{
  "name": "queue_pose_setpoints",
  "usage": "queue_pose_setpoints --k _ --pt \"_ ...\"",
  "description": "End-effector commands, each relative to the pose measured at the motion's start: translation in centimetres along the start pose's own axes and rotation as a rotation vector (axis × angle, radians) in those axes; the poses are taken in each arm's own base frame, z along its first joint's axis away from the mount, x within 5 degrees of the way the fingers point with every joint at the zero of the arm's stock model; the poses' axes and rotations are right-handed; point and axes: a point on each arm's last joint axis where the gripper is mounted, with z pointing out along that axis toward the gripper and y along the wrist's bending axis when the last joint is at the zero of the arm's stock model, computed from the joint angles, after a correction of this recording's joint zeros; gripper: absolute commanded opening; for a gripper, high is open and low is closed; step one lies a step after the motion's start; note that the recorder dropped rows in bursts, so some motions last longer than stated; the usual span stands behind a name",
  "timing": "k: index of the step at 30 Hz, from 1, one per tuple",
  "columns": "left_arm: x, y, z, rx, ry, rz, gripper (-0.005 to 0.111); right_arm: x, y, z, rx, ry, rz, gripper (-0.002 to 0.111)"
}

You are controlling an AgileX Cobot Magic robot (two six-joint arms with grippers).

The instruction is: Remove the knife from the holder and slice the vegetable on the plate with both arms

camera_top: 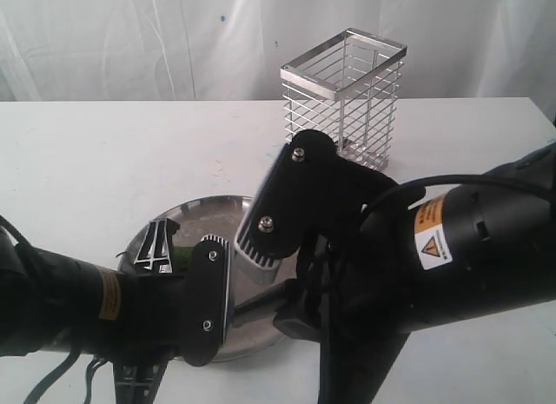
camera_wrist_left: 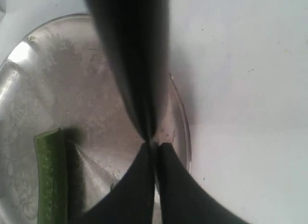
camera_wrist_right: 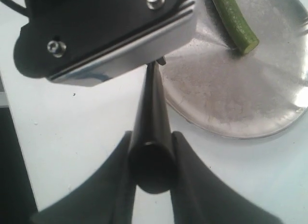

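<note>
The black knife [camera_wrist_right: 153, 113] is tilted over the table, and my right gripper [camera_wrist_right: 151, 137] is shut on its round handle. The handle [camera_wrist_left: 134, 65] runs over the plate's rim to my left gripper [camera_wrist_left: 154, 146], whose fingers are closed on its narrow front end. The green vegetable [camera_wrist_left: 50, 176] lies on the steel plate [camera_wrist_left: 29, 89] beside the knife, its cut flat end [camera_wrist_right: 248, 43] showing. In the exterior view both arms' black bodies cover most of the plate [camera_top: 217, 208], and a strip of the vegetable [camera_top: 182, 256] shows. The wire holder [camera_top: 343, 100] stands behind.
The white table [camera_top: 87, 169] stretches left of the plate and in front of the holder. A white curtain [camera_top: 130, 39] hangs at the back. The right arm's body [camera_top: 452, 248] fills the right foreground and the left arm's body [camera_top: 78, 308] the lower left.
</note>
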Motion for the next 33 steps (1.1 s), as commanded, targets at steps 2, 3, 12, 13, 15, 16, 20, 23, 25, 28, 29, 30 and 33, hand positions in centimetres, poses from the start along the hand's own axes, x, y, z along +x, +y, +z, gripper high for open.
queue_pose_setpoints --k 2,3,12,13,15,16,20,23,25,28,29,30,33 --pt "0.5 -0.6 -0.3 0.046 0.052 0.032 0.000 0.3 0.1 -0.4 -0.022 0.041 0.010 0.000" --pt "0.6 -0.6 -0.3 0.048 0.057 0.039 0.000 0.4 0.2 -0.4 -0.026 0.050 0.010 0.000" --pt "0.7 -0.7 -0.4 0.054 0.070 0.055 0.000 1.3 -0.2 -0.5 0.018 0.156 0.008 0.013" --pt "0.7 -0.7 -0.4 0.054 0.070 0.055 0.000 1.4 -0.3 -0.5 0.025 0.167 0.009 0.016" --pt "0.7 -0.7 -0.4 0.055 0.071 0.055 0.000 1.6 -0.5 -0.6 0.049 0.182 0.012 0.020" --pt "0.8 -0.7 -0.4 0.057 0.073 0.055 0.000 1.6 -0.7 -0.6 0.066 0.189 0.013 0.022" --pt "0.9 -0.8 -0.5 0.070 0.087 0.055 0.000 2.0 -1.3 -0.7 0.135 0.235 0.022 0.026" --pt "0.9 -0.8 -0.5 0.072 0.089 0.055 0.000 2.2 -1.3 -0.8 0.138 0.249 0.017 0.026" --pt "0.9 -0.8 -0.5 0.072 0.089 0.055 0.000 2.2 -1.2 -0.8 0.130 0.246 0.025 0.026" --pt "1.0 -0.8 -0.5 0.070 0.097 0.075 0.000 2.1 -1.2 -0.7 0.121 0.243 0.014 0.026" --pt "1.1 -0.8 -0.5 0.072 0.109 0.096 0.000 2.0 -1.1 -0.8 0.116 0.240 0.006 0.026" --pt "1.1 -0.7 -0.6 0.076 0.128 0.111 0.000 1.9 -1.1 -0.9 0.108 0.242 -0.002 0.026" --pt "1.0 0.0 -1.1 0.098 0.186 0.139 0.000 1.4 -1.0 -1.5 0.088 0.230 -0.036 0.026"
